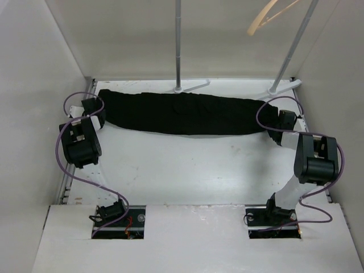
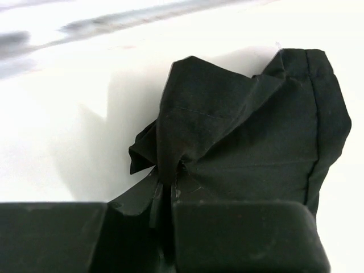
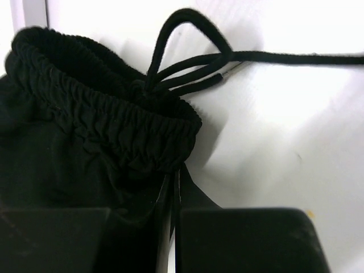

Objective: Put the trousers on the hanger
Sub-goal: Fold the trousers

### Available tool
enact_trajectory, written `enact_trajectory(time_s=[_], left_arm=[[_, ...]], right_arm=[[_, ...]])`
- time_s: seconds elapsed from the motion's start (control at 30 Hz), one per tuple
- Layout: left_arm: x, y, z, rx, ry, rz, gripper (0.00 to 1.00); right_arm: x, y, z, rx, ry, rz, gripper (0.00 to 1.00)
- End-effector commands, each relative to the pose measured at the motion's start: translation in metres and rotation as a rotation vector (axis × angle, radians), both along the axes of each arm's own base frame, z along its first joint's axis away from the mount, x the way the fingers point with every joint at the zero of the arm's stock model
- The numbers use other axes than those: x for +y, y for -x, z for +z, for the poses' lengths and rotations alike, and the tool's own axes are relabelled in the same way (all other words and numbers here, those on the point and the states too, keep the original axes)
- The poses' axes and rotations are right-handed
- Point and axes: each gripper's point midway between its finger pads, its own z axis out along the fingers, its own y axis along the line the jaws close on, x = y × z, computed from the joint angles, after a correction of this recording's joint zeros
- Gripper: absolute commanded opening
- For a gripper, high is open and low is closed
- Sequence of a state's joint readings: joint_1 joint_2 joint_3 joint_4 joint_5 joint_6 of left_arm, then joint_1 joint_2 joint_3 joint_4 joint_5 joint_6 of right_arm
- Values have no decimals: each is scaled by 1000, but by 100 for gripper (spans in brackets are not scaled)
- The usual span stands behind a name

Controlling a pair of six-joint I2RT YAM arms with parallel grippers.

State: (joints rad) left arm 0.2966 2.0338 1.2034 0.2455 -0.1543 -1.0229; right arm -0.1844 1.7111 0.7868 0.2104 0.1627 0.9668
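Note:
The black trousers lie folded lengthwise across the far side of the white table. My left gripper is at their left end, shut on a pinched fold of the leg cuffs. At the right end my right gripper is shut on the fabric just below the gathered elastic waistband, whose drawstring trails away over the table. High at the back right, the pale wooden hanger hangs near the slanted rack pole.
Two white rack poles rise from feet just behind the trousers. White walls close in the table on the left, right and back. Purple cables loop from both arms.

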Motion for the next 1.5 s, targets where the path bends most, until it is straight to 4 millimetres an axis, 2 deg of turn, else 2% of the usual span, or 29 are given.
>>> enact_trajectory(time_s=[0.0, 0.07, 0.1, 0.13, 0.2, 0.33, 0.47, 0.53, 0.6, 0.67, 0.7, 0.77, 0.87, 0.97, 1.0, 1.03, 1.1, 1.2, 1.3, 1.4, 1.47], left_arm=[[37, 55, 3, 99, -69, 138, 0], [43, 74, 14, 113, -102, 172, 0], [44, 99, 28, 141, -157, 200, 0], [44, 100, 28, 141, -157, 200, 0], [38, 120, 33, 174, -192, 216, 0], [30, 172, 31, 265, -214, 247, 0], [24, 222, 26, 339, -234, 281, 1], [20, 237, 26, 354, -237, 285, 5], [14, 245, 24, 353, -231, 274, 18], [11, 250, 27, 329, -233, 275, 46], [10, 250, 31, 309, -236, 277, 59], [8, 247, 50, 239, -246, 278, 76], [4, 240, 101, 96, -288, 276, 86], [-9, 233, 154, -40, -342, 243, 90], [-20, 226, 174, -96, -364, 197, 89], [-29, 221, 183, -122, -375, 157, 89], [-73, 201, 191, -176, -373, -15, 85], [-172, 177, 168, -208, -323, -331, 76], [-261, 174, 148, -235, -300, -576, 72], [-320, 177, 137, -256, -269, -737, 71], [-343, 181, 135, -276, -241, -806, 71]], right_arm=[[-14, 10, 31, -74, 29, -79, 1], [-18, 24, 39, -86, 44, -104, 1], [-19, 42, 47, -95, 61, -124, 0], [-19, 44, 48, -97, 62, -127, 0], [-20, 60, 51, -99, 74, -150, 0], [-30, 92, 54, -95, 86, -217, 0], [-35, 114, 63, -105, 85, -251, 0], [-38, 124, 65, -103, 93, -271, 0], [-41, 132, 62, -96, 99, -289, 3], [-41, 136, 56, -84, 100, -284, 16], [-40, 136, 54, -81, 104, -276, 28], [-39, 135, 52, -79, 113, -259, 53], [-41, 136, 53, -78, 120, -263, 77], [-43, 137, 49, -57, 128, -268, 88], [-43, 138, 45, -41, 128, -269, 89], [-44, 139, 39, -27, 126, -271, 89], [-45, 139, 28, 2, 121, -270, 88], [-46, 137, 23, 23, 133, -259, 84], [-48, 135, 24, 30, 134, -262, 81], [-49, 132, 24, 50, 136, -267, 76], [-52, 134, 23, 63, 146, -284, 70]])
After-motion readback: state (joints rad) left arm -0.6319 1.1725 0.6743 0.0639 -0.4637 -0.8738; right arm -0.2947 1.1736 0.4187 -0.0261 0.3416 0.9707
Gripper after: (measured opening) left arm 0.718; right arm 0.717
